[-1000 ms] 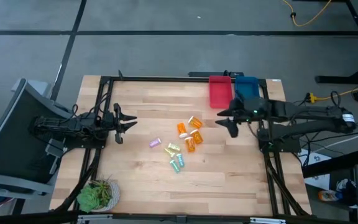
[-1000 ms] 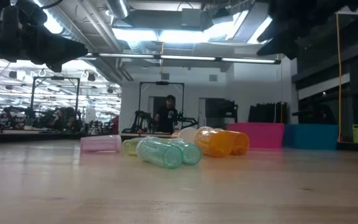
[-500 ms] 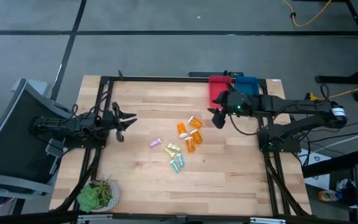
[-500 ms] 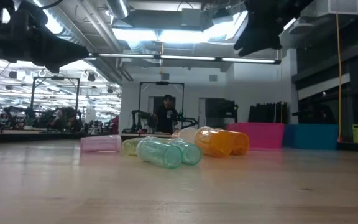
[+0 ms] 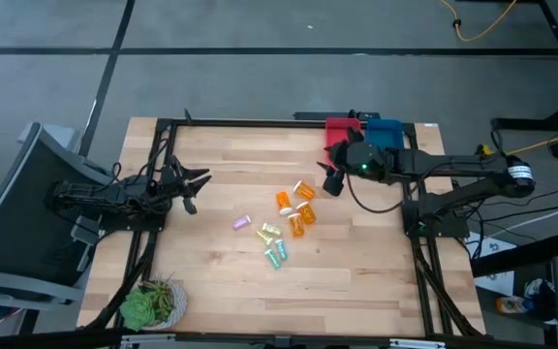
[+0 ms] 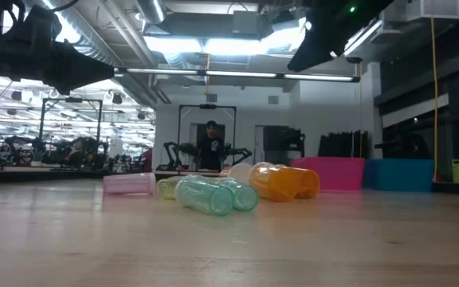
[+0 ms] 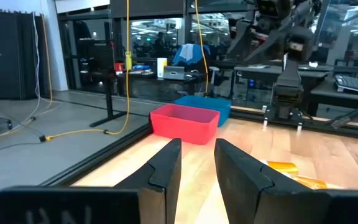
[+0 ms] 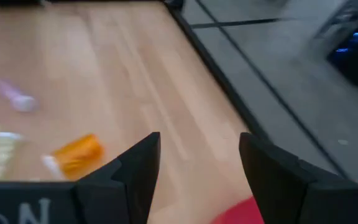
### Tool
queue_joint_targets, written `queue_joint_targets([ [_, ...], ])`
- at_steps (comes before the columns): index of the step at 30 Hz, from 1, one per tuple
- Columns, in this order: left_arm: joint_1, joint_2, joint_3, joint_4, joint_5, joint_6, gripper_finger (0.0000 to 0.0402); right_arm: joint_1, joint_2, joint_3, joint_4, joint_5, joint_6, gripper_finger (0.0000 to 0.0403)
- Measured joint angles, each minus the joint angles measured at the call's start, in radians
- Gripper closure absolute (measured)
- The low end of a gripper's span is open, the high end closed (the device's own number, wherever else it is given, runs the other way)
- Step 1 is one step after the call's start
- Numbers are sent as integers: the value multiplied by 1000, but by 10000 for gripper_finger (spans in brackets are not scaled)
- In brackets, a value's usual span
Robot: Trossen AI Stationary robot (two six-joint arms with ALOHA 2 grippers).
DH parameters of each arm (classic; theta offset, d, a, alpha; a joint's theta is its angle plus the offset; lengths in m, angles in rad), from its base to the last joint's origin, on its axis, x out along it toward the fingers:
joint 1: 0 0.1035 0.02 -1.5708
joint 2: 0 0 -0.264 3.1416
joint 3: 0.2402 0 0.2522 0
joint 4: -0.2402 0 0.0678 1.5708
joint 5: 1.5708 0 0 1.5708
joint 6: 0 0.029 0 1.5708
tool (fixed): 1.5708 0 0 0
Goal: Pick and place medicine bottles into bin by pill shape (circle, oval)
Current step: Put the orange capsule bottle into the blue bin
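Several small medicine bottles lie on their sides in a cluster on the wooden table: orange ones (image 5: 296,225), a purple one (image 5: 241,223), two yellow ones (image 5: 267,233) and two teal ones (image 5: 275,256). In the low view the purple bottle (image 6: 130,184), a green bottle (image 6: 205,196) and an orange bottle (image 6: 285,182) show. My right gripper (image 5: 332,184) hovers open just right of the cluster; its wrist view (image 8: 197,168) shows an orange bottle (image 8: 73,155) beyond the fingers. My left gripper (image 5: 195,189) is open and empty, left of the cluster, above the table (image 7: 197,155).
A red bin (image 5: 340,128) and a blue bin (image 5: 387,130) stand side by side at the table's far right, partly under my right arm; they also show in the left wrist view (image 7: 184,122). A green plant (image 5: 148,305) sits at the near left corner.
My right gripper has gone toward the table's left and far side, closer to the red bin, staying open and above the table. The bottles have not moved.
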Motion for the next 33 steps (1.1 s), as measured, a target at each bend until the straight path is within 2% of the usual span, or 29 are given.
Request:
queue_joint_targets([
  [6,12,0,0,12,-103,-8,308,-47,50,0,14,36,12,120],
  [10,30,0,0,12,-138,-91,291,-85,51,1,48,26,26,97],
  [13,40,0,0,12,-138,-164,267,-114,50,26,48,26,40,94],
  [18,43,0,0,12,-138,-158,235,-154,49,78,46,25,-9,93],
  [29,43,0,0,12,-173,-161,236,-202,47,177,46,21,66,93],
  [33,42,0,0,2,-115,-127,236,-203,62,177,-2,-111,51,93],
])
